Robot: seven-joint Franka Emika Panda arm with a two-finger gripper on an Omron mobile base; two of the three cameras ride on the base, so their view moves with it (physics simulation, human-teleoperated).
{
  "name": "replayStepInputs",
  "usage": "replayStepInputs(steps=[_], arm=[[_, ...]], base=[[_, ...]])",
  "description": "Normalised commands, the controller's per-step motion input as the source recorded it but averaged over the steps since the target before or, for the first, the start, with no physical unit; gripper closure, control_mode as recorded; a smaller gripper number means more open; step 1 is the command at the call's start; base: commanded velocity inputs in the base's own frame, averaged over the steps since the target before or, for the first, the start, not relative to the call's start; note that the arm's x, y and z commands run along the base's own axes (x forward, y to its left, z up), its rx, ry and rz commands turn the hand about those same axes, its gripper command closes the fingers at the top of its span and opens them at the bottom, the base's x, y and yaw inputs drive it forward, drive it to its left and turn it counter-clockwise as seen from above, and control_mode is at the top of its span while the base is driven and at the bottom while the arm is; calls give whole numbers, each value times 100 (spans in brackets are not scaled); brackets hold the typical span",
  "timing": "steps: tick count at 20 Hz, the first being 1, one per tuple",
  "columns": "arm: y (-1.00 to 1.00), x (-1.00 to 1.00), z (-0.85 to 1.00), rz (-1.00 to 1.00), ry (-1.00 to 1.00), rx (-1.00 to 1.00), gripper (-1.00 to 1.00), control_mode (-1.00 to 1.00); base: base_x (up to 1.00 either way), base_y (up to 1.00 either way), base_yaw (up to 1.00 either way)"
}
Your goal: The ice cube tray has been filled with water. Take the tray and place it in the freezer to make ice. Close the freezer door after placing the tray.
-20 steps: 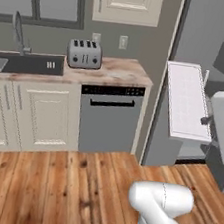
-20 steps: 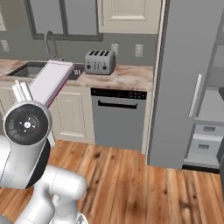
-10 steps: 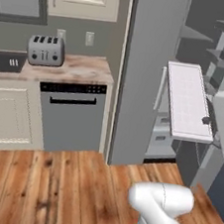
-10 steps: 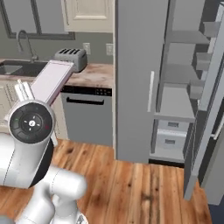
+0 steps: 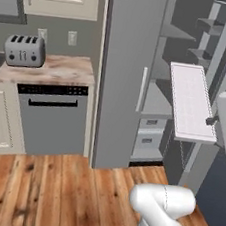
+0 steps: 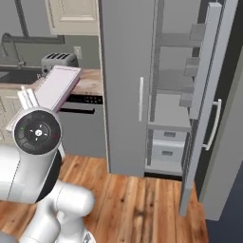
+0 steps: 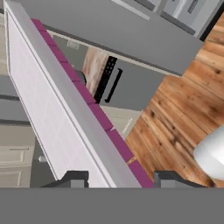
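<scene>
My gripper [image 7: 120,177] is shut on the ice cube tray [image 7: 52,109], a pale lavender slab with a pink edge running up between the fingertips. From the left base view the tray [image 5: 192,103] hangs tilted in the air in front of the open freezer [image 5: 160,91], short of its grey shelves. From the right base view the tray [image 6: 59,88] sits above the arm's round joint, left of the freezer [image 6: 173,99]. The freezer door [image 6: 204,95] stands swung open on the right, its shelf bins facing inward. That door [image 5: 217,43] rises behind the tray.
The wider grey door [image 5: 122,76] is closed, with a pale handle [image 5: 142,88]. A grey toaster [image 5: 25,50] stands on the counter above a dishwasher [image 5: 51,117]. Two drawers [image 5: 149,137] sit low in the freezer. Wood floor [image 5: 49,192] lies open in front.
The whole picture has slid left as the base turned right, bringing the open freezer to the centre. The tray stays in my gripper in the same pose.
</scene>
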Motion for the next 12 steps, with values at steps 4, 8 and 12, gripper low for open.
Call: replayStepInputs(steps=[4, 8, 12], arm=[[0, 0, 0, 0, 0, 0, 100, 100], [0, 0, 0, 0, 0, 0, 100, 100], [0, 0, 0, 0, 0, 0, 100, 100]], base=[[41, -3, -12], [53, -20, -13], [57, -28, -14]])
